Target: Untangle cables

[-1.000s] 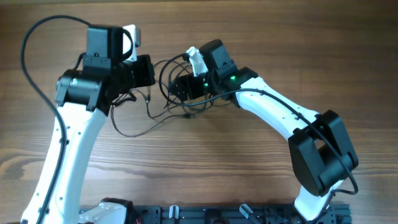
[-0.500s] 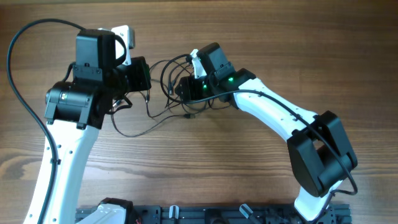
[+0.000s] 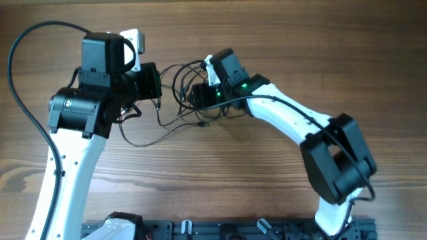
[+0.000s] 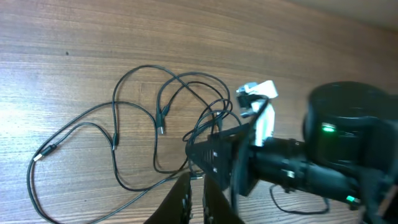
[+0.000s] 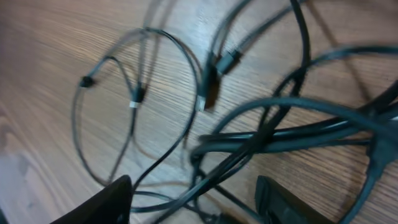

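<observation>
- Now the right gripper (image 5: 199,202) stands spread, its jaws on either side of the blurred cables (image 5: 280,140).
- The left gripper (image 4: 194,200) is clenched; I cannot tell whether it pinches a strand.
- The tangle lies between both grippers, with one loop trailing toward 7 o'clock across the wooden table (image 3: 233,173).

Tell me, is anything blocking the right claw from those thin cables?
Nothing visible does. The right gripper hangs open right over the cables, which lie on the table between its fingers.

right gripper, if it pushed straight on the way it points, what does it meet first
Most likely the tangle of thin dark grey-black cables just ahead of the right gripper; depth is unclear.
</observation>
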You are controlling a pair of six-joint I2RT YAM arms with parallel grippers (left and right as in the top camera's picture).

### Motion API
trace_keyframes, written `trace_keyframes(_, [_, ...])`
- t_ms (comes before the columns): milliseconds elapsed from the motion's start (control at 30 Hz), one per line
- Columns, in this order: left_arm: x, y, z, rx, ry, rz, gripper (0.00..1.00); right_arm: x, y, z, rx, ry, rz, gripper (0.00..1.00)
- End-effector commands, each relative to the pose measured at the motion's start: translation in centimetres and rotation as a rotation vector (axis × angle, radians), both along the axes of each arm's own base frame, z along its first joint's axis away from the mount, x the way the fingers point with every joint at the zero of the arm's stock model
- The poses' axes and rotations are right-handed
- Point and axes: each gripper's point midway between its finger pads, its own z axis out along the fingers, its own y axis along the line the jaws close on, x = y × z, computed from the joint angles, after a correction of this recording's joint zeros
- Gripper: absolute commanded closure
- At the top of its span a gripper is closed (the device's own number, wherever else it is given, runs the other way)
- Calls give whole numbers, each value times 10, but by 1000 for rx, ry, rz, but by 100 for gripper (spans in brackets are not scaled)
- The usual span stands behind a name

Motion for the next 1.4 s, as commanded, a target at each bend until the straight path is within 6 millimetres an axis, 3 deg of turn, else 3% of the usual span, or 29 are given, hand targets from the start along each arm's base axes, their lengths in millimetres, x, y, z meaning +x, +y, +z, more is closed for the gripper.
trace_keyframes(0, [-3, 3, 5, 9, -17, 5, 91, -2, 1, -21, -24, 37, -13, 48])
trace_keyframes(67, [-3, 3, 5, 10, -15, 6, 91, -2, 1, -23, -26, 42, -14, 61])
trace_keyframes(133, [-4, 3, 4, 10, -13, 5, 91, -3, 0, -24, -28, 49, -18, 96])
trace_keyframes(300, [-5, 4, 3, 11, -5, 5, 91, -15, -3, -28, -37, 114, -18, 96])
trace_keyframes(467, [-6, 2, 2, 6, 0, 0, 91, -44, -24, -32, -148, 189, 69, 96])
trace_keyframes(600, [-7, 3, 2, 7, 4, 0, 91, -61, -43, -9, -222, 173, 138, 96])
trace_keyframes(700, [-7, 1, 2, 1, 6, -6, 91, -63, -48, 38, -207, 48, 194, 96])
trace_keyframes(933, [-9, -3, 2, -15, 11, -20, 91, -74, -65, 177, -65, -313, 161, 96])
trace_keyframes(1033, [-9, -3, 2, -15, 11, -21, 91, -94, -79, 245, 31, -491, 149, 96])
trace_keyframes(1167, [-10, -6, 3, -33, 14, -36, 90, -122, -99, 312, 140, -685, 126, 96])
trace_keyframes(1200, [-12, -10, 3, -51, 17, -52, 90, -134, -108, 337, 185, -761, 114, 96])
trace_keyframes(1367, [-24, -40, 12, -163, 21, -217, 84, -160, -125, 373, 255, -873, 98, 96])
